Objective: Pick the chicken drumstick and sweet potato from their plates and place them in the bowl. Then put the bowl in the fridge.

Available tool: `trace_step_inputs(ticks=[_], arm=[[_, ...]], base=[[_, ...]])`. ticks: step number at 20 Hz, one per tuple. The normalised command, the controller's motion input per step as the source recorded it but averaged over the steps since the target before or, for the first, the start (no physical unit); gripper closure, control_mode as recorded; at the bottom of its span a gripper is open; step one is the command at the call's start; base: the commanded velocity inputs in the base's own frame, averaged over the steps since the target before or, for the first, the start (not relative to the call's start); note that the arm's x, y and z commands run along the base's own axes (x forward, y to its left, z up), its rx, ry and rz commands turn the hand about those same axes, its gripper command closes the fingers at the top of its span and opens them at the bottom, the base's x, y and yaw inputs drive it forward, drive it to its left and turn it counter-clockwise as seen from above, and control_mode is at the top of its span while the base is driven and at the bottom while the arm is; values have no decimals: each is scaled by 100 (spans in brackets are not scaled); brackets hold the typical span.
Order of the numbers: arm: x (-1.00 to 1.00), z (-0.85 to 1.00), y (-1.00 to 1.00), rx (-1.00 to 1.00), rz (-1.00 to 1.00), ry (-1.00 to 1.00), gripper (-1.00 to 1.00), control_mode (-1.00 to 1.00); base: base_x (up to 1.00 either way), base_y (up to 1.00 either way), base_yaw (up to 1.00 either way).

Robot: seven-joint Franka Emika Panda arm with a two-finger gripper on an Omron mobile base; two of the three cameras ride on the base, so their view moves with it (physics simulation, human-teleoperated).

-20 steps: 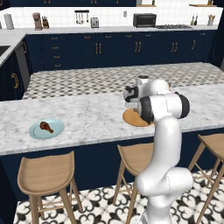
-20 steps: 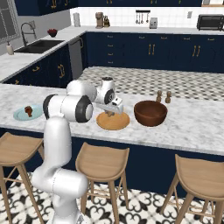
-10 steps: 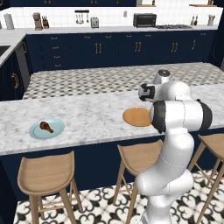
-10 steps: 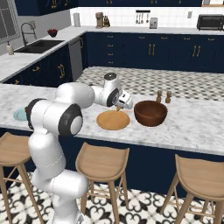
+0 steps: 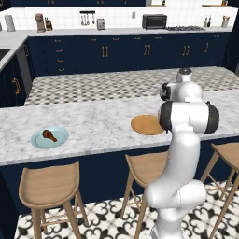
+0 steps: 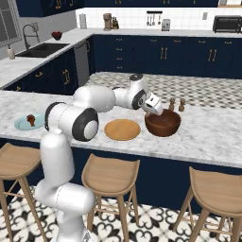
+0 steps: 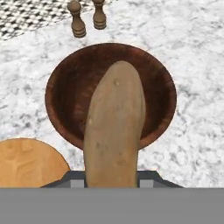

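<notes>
My gripper is shut on the sweet potato, a long olive-tan lump that hangs just above the dark reddish-brown bowl. That bowl stands on the marble counter, right of the bare orange-brown plate. Far to the left, the chicken drumstick lies on the light blue plate. In the left base view the orange-brown plate sits beside my arm, which hides the bowl. The fridge is out of view.
Two small wooden shakers stand just behind the bowl, also at the top of the hand view as shakers. Wooden stools line the counter's front edge. Navy cabinets run along the back wall.
The arm has swung right from over the orange-brown plate to above the bowl, carrying the sweet potato with it. The grip has not changed.
</notes>
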Motion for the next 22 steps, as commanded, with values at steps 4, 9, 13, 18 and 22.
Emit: trace_step_inputs(ticks=[4, 9, 13, 18, 22], arm=[[49, -67, -61, 0, 0, 3, 100, -100], [23, -43, -18, -2, 0, 1, -100, -100], [-11, 7, 0, 0, -1, 0, -100, -100], [-84, 74, 41, 1, 3, 0, -100, -100], [-100, 74, 99, 0, 12, 1, -100, -100]], base=[[0, 0, 0], [0, 0, 0], [0, 0, 0], [0, 0, 0], [0, 0, 0]])
